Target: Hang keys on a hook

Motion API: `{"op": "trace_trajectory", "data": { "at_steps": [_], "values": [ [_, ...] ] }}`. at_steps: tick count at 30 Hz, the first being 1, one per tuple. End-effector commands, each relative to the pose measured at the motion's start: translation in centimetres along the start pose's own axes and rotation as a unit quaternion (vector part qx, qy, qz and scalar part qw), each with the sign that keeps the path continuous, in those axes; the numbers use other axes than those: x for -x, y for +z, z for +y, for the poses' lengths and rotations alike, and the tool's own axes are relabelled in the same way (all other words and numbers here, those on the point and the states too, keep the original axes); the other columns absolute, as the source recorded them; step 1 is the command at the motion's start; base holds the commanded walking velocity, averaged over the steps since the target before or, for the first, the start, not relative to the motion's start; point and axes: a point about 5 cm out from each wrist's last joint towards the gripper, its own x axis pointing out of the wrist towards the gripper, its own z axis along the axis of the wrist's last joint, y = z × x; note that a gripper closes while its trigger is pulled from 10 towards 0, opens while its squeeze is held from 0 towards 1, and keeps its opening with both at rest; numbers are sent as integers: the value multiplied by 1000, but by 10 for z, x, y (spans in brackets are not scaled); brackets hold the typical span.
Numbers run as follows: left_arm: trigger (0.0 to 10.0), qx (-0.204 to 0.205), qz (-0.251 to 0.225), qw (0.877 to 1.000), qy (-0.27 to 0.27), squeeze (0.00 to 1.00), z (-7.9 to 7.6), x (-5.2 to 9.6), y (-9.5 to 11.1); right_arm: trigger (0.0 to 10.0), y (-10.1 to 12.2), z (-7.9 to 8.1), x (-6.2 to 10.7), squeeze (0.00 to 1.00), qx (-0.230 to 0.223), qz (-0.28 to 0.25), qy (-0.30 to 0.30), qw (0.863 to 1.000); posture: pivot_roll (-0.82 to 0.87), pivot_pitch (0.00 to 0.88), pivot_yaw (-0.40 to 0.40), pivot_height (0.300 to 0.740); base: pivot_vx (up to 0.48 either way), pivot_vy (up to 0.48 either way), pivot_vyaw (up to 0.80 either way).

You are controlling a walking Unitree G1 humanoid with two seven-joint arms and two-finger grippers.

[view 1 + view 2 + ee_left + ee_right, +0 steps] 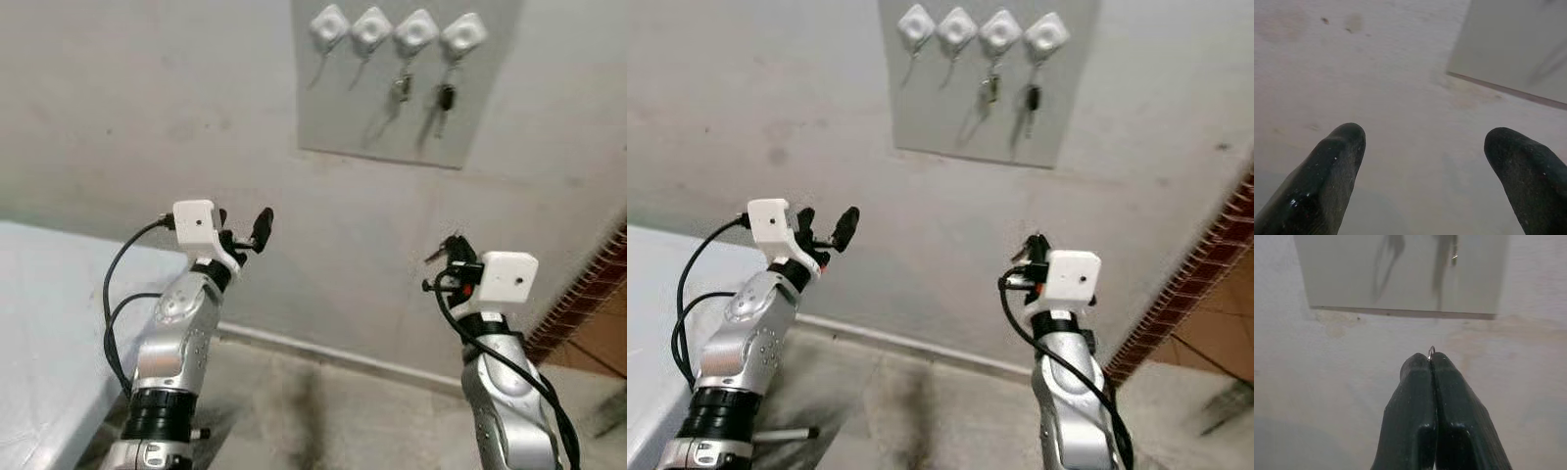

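Protruding key ring [1431, 351] between closed right end effector [1430, 363] fingertips

Looks to me like a home entry or hallway, w/ rough finish. Upper centre of frame: grey wall panel [411, 108] carrying four white hooks [397, 31], two w/ keys [423, 98] hanging. Plaster wall [147, 117] stained, scuffed. Lower right: brick edge [588, 294] and tiled floor. Lower left: pale covered surface [49, 333], poss. a table.

Four hooks [397, 31] on a wall board [490, 108]; keys [401, 88] on the right two
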Motion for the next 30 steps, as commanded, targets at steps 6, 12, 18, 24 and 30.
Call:
{"op": "trace_trajectory", "data": {
  "at_steps": [6,12,18,24,30],
  "values": [
    [10000,-4,-2,1000,5,0,4,1,2,10000,3,3,-2,0,-1,-5,9,1000,129,34,28,740,250,410,0],
    [10000,-30,-3,1000,-7,0,0,1,3,10000,3,4,-2,0,-1,-5,11,1000,130,30,28,740,383,191,0],
    [10000,-23,-5,1000,-13,0,-2,1,3,10000,2,5,-1,0,-1,-3,12,1000,130,30,28,740,480,0,0],
    [10000,-39,-6,999,0,0,-10,-1,1,10000,-1,4,1,0,1,3,14,1000,125,34,27,740,53,0,0],
    [10000,-78,-19,996,-41,0,-31,-4,2,10000,0,5,-3,0,0,2,23,1000,125,38,20,740,0,0,0]
  ]
}}
